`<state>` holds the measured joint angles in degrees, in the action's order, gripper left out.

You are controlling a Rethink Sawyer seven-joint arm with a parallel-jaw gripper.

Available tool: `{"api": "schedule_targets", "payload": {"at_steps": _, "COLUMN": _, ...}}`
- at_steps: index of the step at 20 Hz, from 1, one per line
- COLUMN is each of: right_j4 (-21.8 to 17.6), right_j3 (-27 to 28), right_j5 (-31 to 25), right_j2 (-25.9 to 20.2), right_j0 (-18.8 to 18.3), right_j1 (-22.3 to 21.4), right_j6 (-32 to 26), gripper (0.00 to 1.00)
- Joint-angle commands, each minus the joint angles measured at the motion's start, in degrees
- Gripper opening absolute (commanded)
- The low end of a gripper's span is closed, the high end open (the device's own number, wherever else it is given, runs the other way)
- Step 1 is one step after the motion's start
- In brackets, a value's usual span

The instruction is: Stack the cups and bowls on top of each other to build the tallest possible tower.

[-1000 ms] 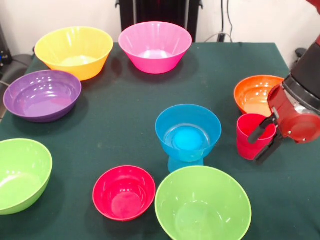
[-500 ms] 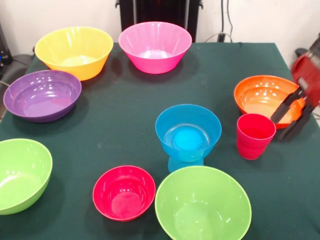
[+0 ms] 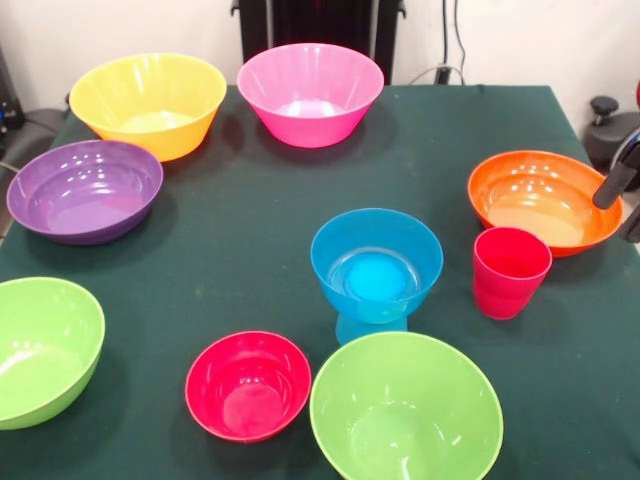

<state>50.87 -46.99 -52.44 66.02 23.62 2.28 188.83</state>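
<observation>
front view: red cup upright, mouth up; end effector grip state unclear

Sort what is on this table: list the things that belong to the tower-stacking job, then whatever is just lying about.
Belong to the job:
yellow bowl
pink bowl
purple bowl
orange bowl
blue bowl, sitting on the blue cup
red cup
small red bowl
two green bowls

Just lying about:
nothing on the green tablecloth
</observation>
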Motion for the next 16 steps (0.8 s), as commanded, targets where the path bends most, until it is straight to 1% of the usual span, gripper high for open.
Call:
{"api": "schedule_targets", "payload": {"at_steps": 1, "right_j4": -0.1, "right_j3": -7.0, "right_j5": -2.8, "right_j2": -11.2, "right_j0": 1.8, "right_j1": 1.4, "right_j6": 10.6, "gripper": 1.00}}
{"api": "schedule_targets", "payload": {"at_steps": 9, "right_j4": -0.6, "right_j3": -10.2, "right_j5": 1.0, "right_j2": -13.8, "right_j0": 3.5, "right_j1": 1.6, "right_j6": 8.9, "gripper": 1.00}}
{"api": "schedule_targets", "payload": {"at_steps": 16, "right_j4": -1.1, "right_j3": -12.5, "right_j5": 3.6, "right_j2": -15.3, "right_j0": 4.1, "right_j1": 1.4, "right_j6": 7.8, "gripper": 1.00}}
